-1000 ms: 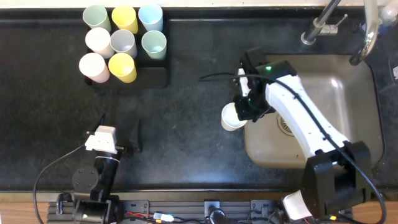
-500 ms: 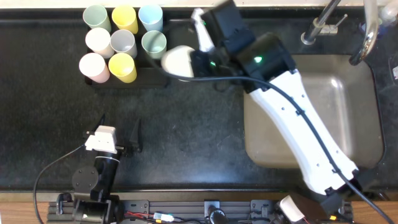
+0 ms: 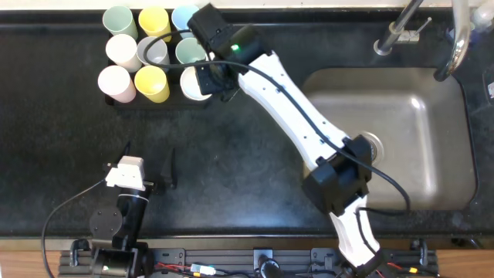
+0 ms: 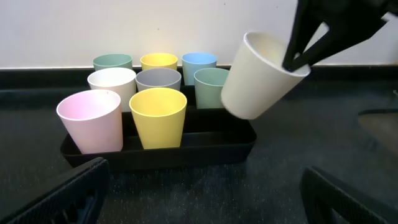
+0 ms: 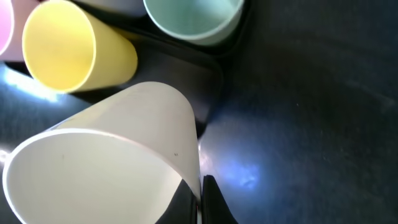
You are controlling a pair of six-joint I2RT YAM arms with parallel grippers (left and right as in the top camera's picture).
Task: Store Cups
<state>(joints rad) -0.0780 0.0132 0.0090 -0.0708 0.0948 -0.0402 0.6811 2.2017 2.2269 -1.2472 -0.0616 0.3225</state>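
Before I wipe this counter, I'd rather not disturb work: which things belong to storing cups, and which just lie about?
In the job: cream plastic cup, tilted in the right gripper; black plastic tray; eight coloured cups standing in it.
Lying about: steel sink; metal tap.

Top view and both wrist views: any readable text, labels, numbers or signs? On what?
None readable.
The white cup in the right gripper, the other cups, the tray, the counter and the sink show no print.
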